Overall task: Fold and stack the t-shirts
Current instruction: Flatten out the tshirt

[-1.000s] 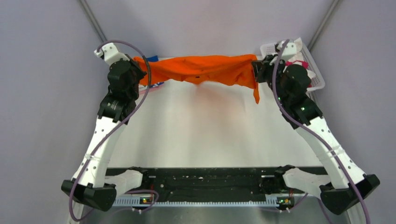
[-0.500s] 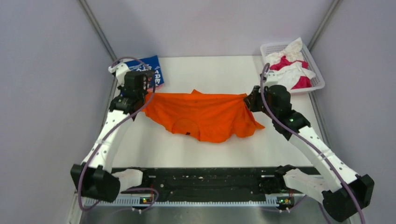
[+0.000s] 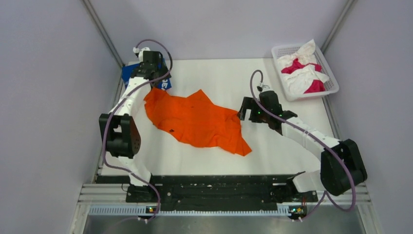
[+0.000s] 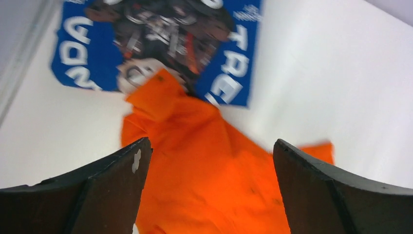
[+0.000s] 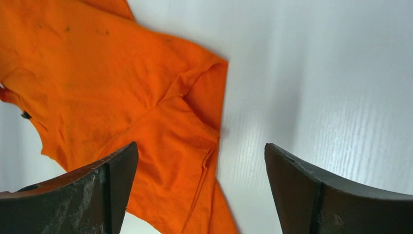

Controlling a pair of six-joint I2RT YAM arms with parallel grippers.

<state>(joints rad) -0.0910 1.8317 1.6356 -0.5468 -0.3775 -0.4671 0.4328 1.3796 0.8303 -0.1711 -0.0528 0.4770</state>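
Orange t-shirt [image 3: 195, 119] lies loose on counter [image 3: 272, 156], left of centre, slanting from far-left toward near edge (wrinkled, unfolded). Right tool [image 5: 200, 145] over shirt's right hem, jaws wide apart, gripping nothing. Left tool [image 4: 210, 140] over shirt's far end, likewise wide, empty. Blue t-shirt [image 4: 234, 73] in far-left corner, orange sleeve overlapping it. Far-right corner: basket [image 3: 332, 87] with white and magenta t-shirts [image 3: 304, 73].

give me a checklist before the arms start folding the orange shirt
1. Left jaws open and empty: ok.
2. Right jaws open and empty: ok.
3. Orange shirt lying on the table: ok.
4. Shirt lying flat: not ok, right edge rumpled and folded over.
5. Clear of the blue shirt: not ok, an orange corner overlaps it.
6. Basket out of the way: ok, far right corner.
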